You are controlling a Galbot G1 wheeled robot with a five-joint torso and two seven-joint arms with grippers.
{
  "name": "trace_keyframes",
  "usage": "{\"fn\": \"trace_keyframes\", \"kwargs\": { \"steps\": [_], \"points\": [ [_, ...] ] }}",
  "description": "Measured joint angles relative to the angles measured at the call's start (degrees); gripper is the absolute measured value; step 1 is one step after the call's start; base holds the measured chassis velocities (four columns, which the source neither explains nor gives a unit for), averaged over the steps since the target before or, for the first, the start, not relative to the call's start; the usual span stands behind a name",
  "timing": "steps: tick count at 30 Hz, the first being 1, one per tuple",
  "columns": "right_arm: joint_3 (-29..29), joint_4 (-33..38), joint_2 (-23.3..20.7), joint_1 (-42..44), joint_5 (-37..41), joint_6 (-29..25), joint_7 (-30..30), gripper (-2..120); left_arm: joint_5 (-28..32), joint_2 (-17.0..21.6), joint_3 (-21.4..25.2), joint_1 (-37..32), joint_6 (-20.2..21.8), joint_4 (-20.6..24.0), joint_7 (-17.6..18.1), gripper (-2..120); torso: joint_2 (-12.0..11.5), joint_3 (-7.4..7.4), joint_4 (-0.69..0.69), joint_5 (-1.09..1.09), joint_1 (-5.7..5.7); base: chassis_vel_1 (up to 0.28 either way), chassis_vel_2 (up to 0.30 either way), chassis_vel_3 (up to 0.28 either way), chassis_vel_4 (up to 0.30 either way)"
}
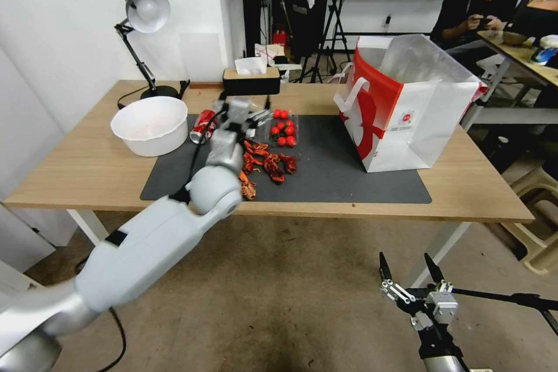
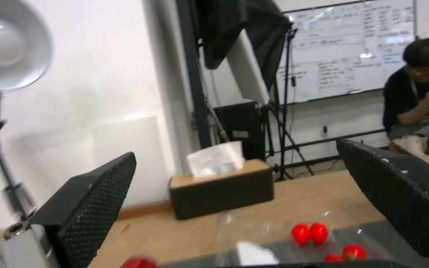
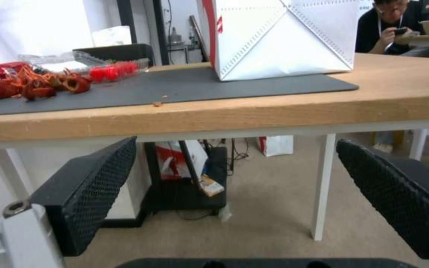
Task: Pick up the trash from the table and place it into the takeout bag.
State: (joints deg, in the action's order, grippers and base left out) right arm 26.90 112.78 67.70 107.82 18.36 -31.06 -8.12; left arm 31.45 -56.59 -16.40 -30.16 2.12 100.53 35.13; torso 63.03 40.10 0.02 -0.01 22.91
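**A:** so where's the left gripper (image 1: 256,118) at? I see the arm reaching over the table (image 1: 87,168), above the dark grey mat (image 1: 349,174).

**B:** yep, it hangs over the back left part of the mat with its fingers spread wide, nothing between them. The red soda can (image 1: 202,127) lies on its side just to the claw's left, near the white bowl (image 1: 149,125). In front of the claw and to its right sits a clear tray of cherry tomatoes (image 1: 283,128), and crayfish shells (image 1: 264,165) are scattered on the mat below it.

**A:** and the takeout bag (image 1: 407,110)?

**B:** standing upright on the right end of the mat, mouth open, well apart from the claw.

**A:** right gripper (image 1: 407,276)?

**B:** parked low in front of the table edge, below the tabletop, fingers apart and empty.
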Motion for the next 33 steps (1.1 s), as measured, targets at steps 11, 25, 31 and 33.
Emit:
{"fn": "trace_keyframes", "kwargs": {
  "steps": [11,25,31,33],
  "points": [
    [-0.62,0.96,-0.56,0.28,-0.22,0.27,-0.04,100,-5.89,1.91,17.94,-25.44,-2.57,11.91,-4.97,100,0.00,0.00,-0.02,-0.01,0.00,0.000,0.000,0.000,0.000],
    [-0.91,1.83,-0.98,0.35,-0.50,0.22,-0.04,100,-12.81,-3.26,31.65,-50.69,-11.13,18.34,-11.35,100,0.01,0.00,-0.02,0.02,0.00,0.000,0.000,0.000,0.000],
    [-0.90,2.64,-1.11,0.77,-0.98,0.22,-0.04,100,-14.16,-5.97,33.41,-56.25,-14.13,18.72,-13.70,100,0.00,0.00,-0.02,0.01,0.00,0.000,0.000,0.000,0.000],
    [-0.90,2.73,-1.12,0.77,-1.01,0.22,-0.04,100,-14.45,-6.47,33.61,-57.03,-14.45,18.52,-14.07,100,0.00,0.00,-0.02,0.02,0.00,0.000,0.000,0.000,0.000]
  ]
}}
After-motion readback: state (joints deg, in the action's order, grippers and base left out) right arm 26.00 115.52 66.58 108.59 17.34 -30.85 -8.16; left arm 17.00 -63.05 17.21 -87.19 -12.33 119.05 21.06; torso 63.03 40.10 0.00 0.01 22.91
